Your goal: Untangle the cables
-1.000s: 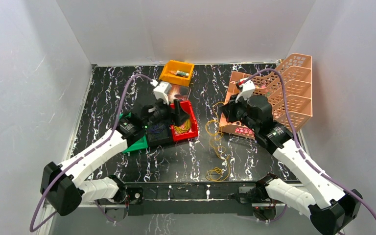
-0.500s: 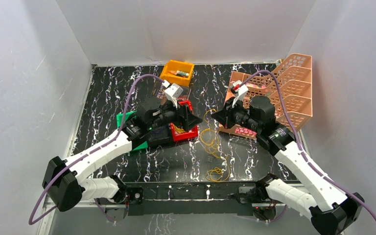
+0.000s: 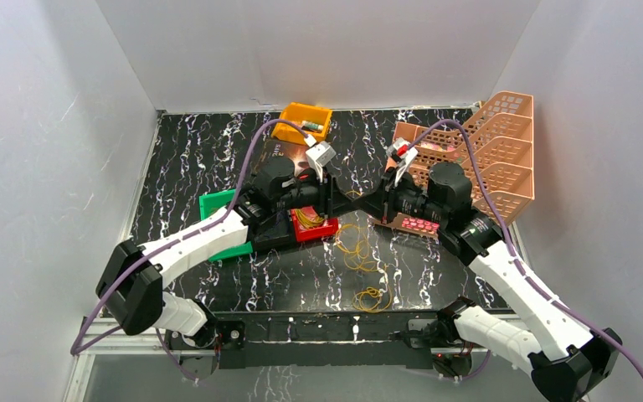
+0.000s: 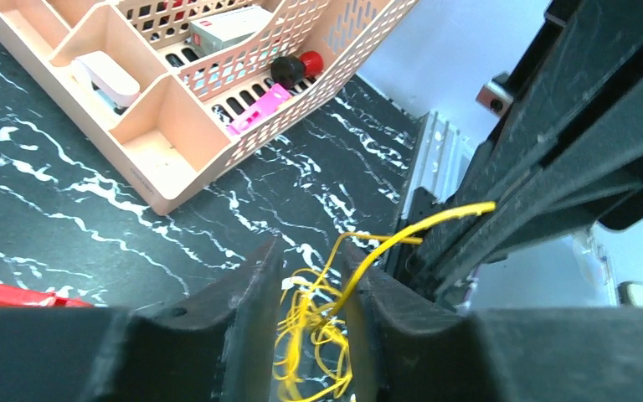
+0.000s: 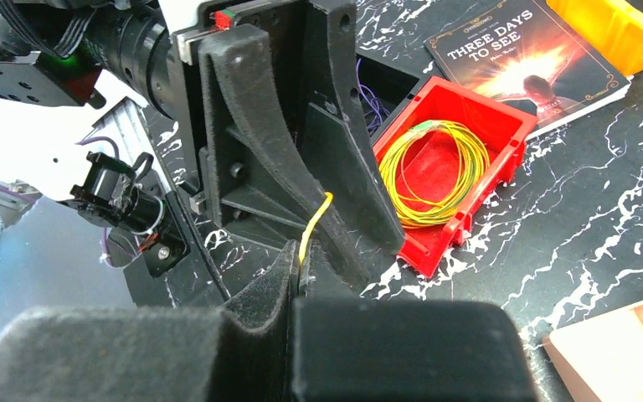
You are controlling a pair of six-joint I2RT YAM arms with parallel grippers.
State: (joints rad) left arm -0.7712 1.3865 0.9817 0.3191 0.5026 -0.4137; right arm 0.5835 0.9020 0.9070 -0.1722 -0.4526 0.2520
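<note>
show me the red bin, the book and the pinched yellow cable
red bin (image 5: pixel 439 247): right wrist view, front wall
book (image 5: pixel 527 63): right wrist view, cover middle
yellow cable (image 5: pixel 310 226): right wrist view, bare strand

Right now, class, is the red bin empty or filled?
Not empty: the right wrist view shows a yellow-green cable coil lying inside the red bin.

Bright, even, diffuse light fills the top view. The white walls (image 3: pixel 318 50) bounce it, and the arms throw only soft, faint shadows on the black table (image 3: pixel 192 167). In the left wrist view the left gripper (image 4: pixel 311 251) is a dark blur, the cables (image 4: pixel 310 335) are slightly soft, the basket (image 4: pixel 159 142) is sharp, and the top right corner is dark. In the right wrist view the right gripper (image 5: pixel 299 260) is out of focus, while the red bin (image 5: pixel 460 234) and book (image 5: pixel 511 50) are crisp.
</note>
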